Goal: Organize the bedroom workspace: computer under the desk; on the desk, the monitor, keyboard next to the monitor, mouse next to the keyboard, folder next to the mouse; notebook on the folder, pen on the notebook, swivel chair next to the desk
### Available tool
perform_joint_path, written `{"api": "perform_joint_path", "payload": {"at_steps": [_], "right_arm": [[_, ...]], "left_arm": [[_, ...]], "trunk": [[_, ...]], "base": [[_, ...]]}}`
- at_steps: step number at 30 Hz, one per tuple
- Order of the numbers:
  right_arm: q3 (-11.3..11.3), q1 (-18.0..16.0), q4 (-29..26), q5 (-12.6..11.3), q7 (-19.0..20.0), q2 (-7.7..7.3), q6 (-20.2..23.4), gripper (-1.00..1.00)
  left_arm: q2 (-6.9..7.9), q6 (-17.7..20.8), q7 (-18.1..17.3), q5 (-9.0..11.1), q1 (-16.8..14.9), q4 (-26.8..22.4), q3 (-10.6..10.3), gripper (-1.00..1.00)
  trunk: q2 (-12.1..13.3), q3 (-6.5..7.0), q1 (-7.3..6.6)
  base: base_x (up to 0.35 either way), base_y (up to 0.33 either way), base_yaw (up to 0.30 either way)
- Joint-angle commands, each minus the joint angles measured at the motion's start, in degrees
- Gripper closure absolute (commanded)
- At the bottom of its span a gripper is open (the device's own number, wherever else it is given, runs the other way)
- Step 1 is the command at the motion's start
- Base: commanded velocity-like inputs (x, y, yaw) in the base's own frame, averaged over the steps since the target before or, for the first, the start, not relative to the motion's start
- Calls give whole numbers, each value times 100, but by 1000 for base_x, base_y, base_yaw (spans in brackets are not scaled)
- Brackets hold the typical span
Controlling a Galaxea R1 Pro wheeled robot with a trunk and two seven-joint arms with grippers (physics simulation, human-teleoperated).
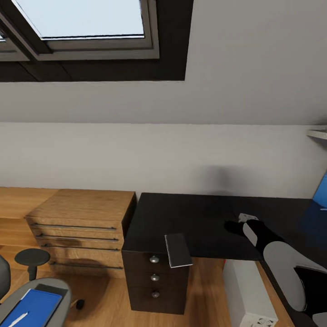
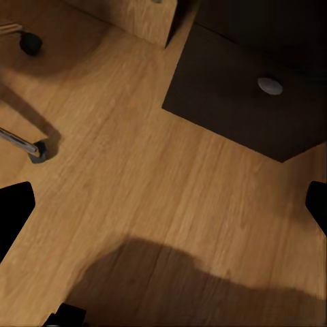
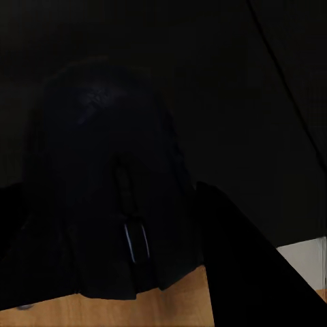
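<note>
The black desk [image 1: 190, 218] fills the middle, its drawers [image 1: 155, 277] carrying round silver knobs. My right gripper [image 1: 234, 225] reaches over the desktop, and its wrist view shows it shut on the black mouse [image 3: 116, 177] above the desk's front edge. The dark grey notebook [image 1: 178, 250] lies at the front edge, partly overhanging the drawers. At bottom left, the swivel chair [image 1: 64, 290] holds the blue folder [image 1: 32, 306] with the whitish pen [image 1: 18, 319] on it. The light grey computer [image 1: 250, 295] stands under the desk. My left gripper [image 2: 163, 211] hangs open over the wooden floor.
Low wooden shelving [image 1: 81, 222] stands left of the desk against the wall. A blue panel [image 1: 320, 190] shows at the right edge. The left wrist view shows a drawer knob [image 2: 270, 85] and the chair's casters [image 2: 30, 42] on the wooden floor [image 2: 136, 177].
</note>
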Motion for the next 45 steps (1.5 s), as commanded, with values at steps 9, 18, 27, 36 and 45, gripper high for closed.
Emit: {"api": "perform_joint_path", "payload": {"at_steps": [9, 18, 27, 36, 45], "right_arm": [[-17, 17, 103, -68, -32, -38, -29, 100], [-18, 64, 295, -71, -167, -99, -579, 100], [-18, 69, 350, -259, -194, -118, -645, 100], [-18, 70, 474, -332, -212, -119, -650, 100], [-15, 70, 547, -335, -219, -110, -652, 100]], "left_arm": [[178, -41, 5, 90, -5, -128, -4, -100], [319, -88, -9, 82, -3, -136, 6, -100], [343, -91, -21, 75, -2, -136, 8, -100], [346, -86, -16, 68, -4, -129, 9, -100], [337, -85, -14, 66, -4, -127, 2, -100]], "trunk": [[-6, 47, 1], [-6, 75, 1], [-6, 78, 1], [-6, 78, 1], [-6, 70, 1]], "base": [[0, 0, -182], [0, 0, -237], [0, 0, -283], [-2, 0, -292], [-182, -53, -197]]}}
